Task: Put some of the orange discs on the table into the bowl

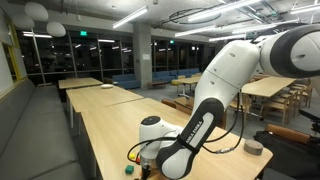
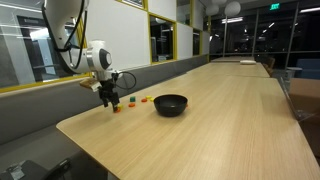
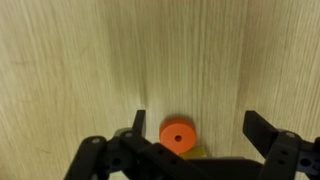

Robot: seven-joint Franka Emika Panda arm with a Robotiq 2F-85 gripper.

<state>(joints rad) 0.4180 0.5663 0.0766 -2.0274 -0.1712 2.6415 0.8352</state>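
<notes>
The pincer (image 3: 195,121) hangs released over the desk (image 3: 80,60), its two dark fingers (image 3: 140,124) spread wide and gripping nothing. In the wrist view it enters from the bottom edge. One orange disc (image 3: 177,135) with a small hole in its middle lies flat on the pale wood in the lower centre of the frame. It sits between the fingers, nearer the one on the left of the frame and apart from both. A yellow piece (image 3: 197,153) peeks out just below and to the right of the disc, touching or overlapping its edge; which of the two cannot be told.

In an exterior view the arm comes down from the upper left and the pincer (image 2: 107,97) points at the desk (image 2: 200,140) near its left edge. An orange speck (image 2: 116,108) lies just beside its tips. The black bowl (image 2: 170,104) stands upright to the right of the pincer, well apart from it, and a few tiny coloured pieces lie on the wood between them; they are green, orange and yellow. What the bowl holds cannot be seen.

In an exterior view the white and black arm fills the right half, a green piece (image 1: 128,170) lies at the bottom edge of the frame and a grey round object (image 1: 253,147) rests at the right.
</notes>
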